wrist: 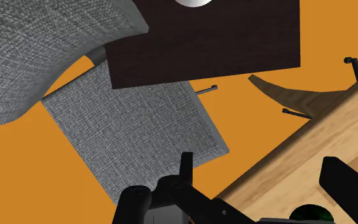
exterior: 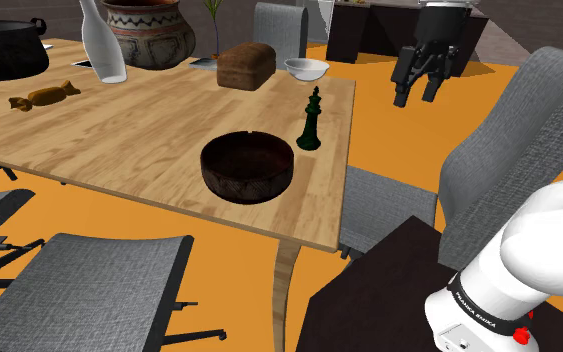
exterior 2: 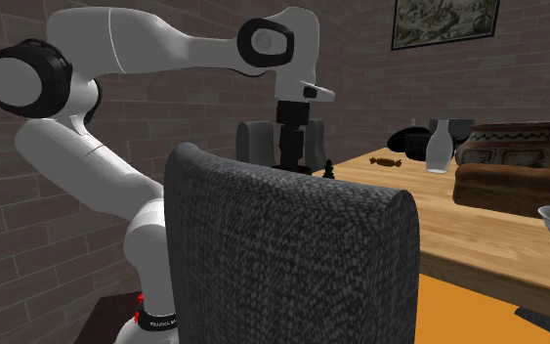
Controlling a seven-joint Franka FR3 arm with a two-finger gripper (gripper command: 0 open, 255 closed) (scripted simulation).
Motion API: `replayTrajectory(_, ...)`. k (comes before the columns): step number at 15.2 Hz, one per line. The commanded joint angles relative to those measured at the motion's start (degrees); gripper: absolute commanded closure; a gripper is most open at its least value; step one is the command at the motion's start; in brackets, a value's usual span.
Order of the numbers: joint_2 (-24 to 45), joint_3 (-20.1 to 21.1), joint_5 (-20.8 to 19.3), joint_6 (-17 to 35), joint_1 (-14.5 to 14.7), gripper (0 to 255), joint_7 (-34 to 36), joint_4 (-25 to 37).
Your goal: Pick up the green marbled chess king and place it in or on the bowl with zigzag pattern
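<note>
A dark green chess king (exterior: 312,122) stands upright near the table's edge at the shoulder view's right, just beside a dark brown bowl (exterior: 247,165). At the far end of the table sits a big brown and cream bowl (exterior: 149,30) with a zigzag band, which in the second exterior view is the brown bowl (exterior 2: 512,142). My gripper (exterior: 416,98) hangs open and holds nothing, off the table to the shoulder view's right of the king, above a grey chair. In the wrist view the king's top (wrist: 311,215) shows between the spread fingers (wrist: 187,168).
On the wooden table (exterior: 119,140) are a brown loaf (exterior: 246,65), a small white bowl (exterior: 307,68), a white vase (exterior: 102,40), a black pot (exterior: 4,48) and a brown wrapped sweet (exterior: 44,96). Grey chairs (exterior: 514,150) stand around it on an orange floor.
</note>
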Motion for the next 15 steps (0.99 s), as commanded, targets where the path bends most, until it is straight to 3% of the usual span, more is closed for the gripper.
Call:
replayTrajectory(1,0.0,0.0,0.0,0.0,0.0,0,0.0,0.0)
replayTrajectory(8,16.4,7.0,0.4,1.5,0.8,0,8.3,12.1)
replayTrajectory(15,34.4,12.8,-2.5,-0.5,1.7,0,17.1,28.3)
